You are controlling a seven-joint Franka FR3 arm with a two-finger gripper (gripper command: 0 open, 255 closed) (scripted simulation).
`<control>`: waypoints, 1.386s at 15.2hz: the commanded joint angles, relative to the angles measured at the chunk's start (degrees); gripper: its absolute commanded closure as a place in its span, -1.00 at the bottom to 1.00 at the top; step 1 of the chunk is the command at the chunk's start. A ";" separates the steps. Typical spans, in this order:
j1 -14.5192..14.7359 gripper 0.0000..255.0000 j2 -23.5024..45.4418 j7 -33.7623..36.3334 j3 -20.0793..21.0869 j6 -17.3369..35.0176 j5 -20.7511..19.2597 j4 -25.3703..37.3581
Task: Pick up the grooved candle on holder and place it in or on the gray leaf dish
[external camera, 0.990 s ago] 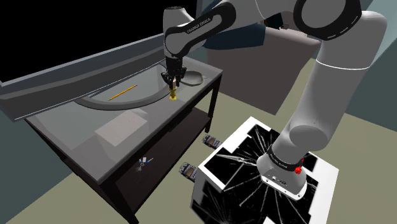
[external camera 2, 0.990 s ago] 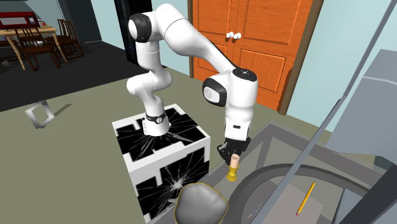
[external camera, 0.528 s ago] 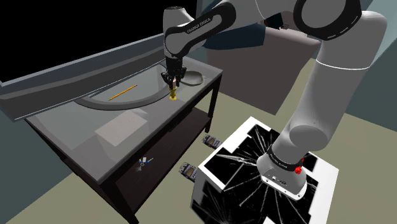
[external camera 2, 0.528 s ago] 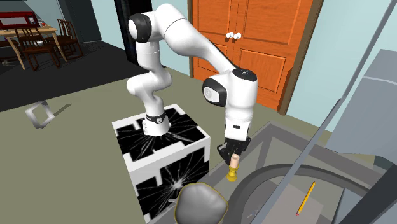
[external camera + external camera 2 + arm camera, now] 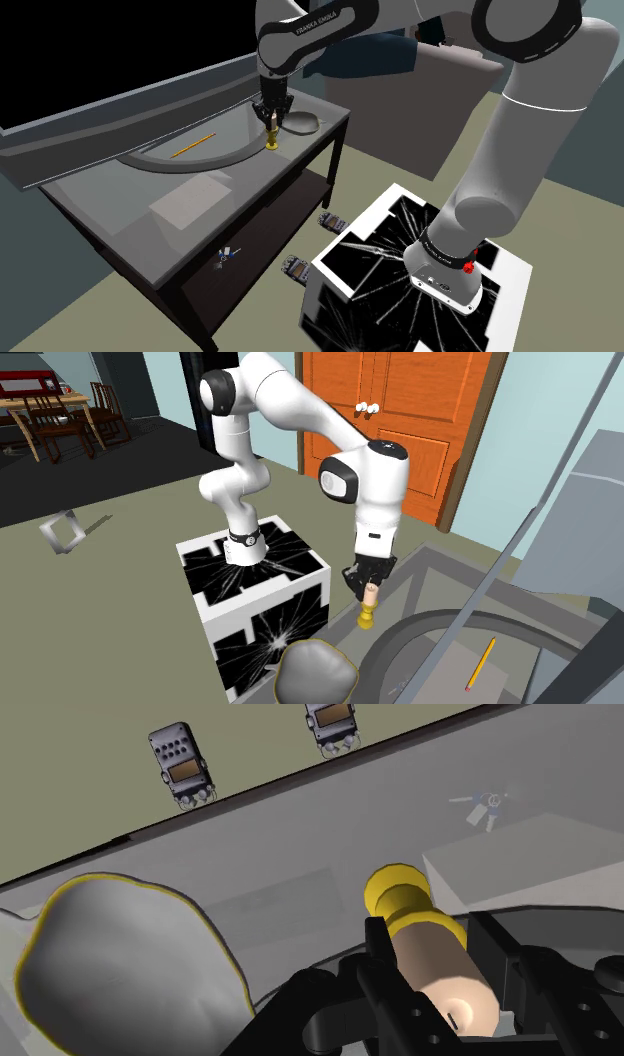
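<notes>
You can read "FRANKA EMIKA" on the arm. Gripper is pinching the beige candle by its body, yellow holder end outward, near the gray leaf dish. Yellow pencil lies well apart on the table.

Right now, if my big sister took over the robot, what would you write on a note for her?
Gripper: shut on the candle, which stands upright on its yellow holder.
Candle: a little higher than a moment ago, so the lift has begun.
Gray leaf dish: empty on the table, close beside the candle, to the shoulder view's right of it.
Done: grasp, start of lift.
Left: carry the candle over the dish, lower it in, release.
</notes>
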 commanded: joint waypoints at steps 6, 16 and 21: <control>-0.02 1.00 -1.92 -0.21 0.06 -5.14 0.30 3.21; -0.04 1.00 -3.52 -0.44 0.09 -11.88 0.55 8.37; -3.52 1.00 -2.66 -6.90 -2.74 -13.88 0.90 11.33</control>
